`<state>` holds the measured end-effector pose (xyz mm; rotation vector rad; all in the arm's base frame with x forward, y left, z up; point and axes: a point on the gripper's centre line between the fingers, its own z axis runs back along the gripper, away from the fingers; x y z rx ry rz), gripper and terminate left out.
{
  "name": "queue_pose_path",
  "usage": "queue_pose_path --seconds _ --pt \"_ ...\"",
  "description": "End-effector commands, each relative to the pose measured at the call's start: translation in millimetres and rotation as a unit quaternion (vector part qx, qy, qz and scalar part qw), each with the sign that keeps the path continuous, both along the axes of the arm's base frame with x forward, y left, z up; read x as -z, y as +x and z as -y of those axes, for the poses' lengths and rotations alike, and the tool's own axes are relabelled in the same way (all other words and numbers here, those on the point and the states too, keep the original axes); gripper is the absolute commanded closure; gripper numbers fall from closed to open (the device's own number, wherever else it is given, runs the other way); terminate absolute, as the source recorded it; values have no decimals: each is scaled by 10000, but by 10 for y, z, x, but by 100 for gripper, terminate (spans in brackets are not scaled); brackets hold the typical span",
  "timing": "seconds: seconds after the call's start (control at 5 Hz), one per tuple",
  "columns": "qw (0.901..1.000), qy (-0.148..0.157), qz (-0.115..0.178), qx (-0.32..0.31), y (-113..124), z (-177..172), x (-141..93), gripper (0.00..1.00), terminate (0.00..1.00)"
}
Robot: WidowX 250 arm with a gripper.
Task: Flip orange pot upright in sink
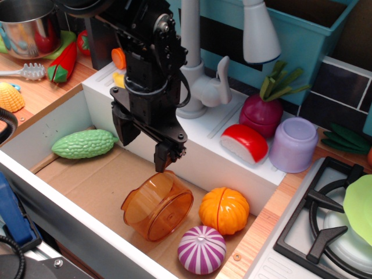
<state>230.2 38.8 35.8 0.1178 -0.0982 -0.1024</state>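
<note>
The translucent orange pot [157, 204] lies on its side on the brown floor of the white sink [70, 113], its open rim facing the back left. My black gripper [144, 148] hangs just above and behind the pot, open and empty. One finger [124, 129] is to the left and the other finger [163, 158] is just over the pot's upper edge. I cannot tell whether that finger touches the pot.
In the sink lie a green bumpy gourd [84, 143], a ribbed orange pumpkin toy [224, 210] and a purple striped onion [201, 249], both close to the pot's right. The faucet [197, 64], a lilac cup [293, 144] and a red toy [244, 142] stand on the back ledge. A stove [325, 221] is at right.
</note>
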Motion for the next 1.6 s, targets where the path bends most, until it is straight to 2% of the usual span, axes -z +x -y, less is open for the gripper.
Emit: queue_pose_path --seconds 0.0,0.6,1.4 --pt "10000 0 0 0 0 0 0 0 0" --pt "9922 -1219 29 -252 -5 -123 91 0 0" --pt "9759 -2103 197 -544 -64 -48 287 0 0"
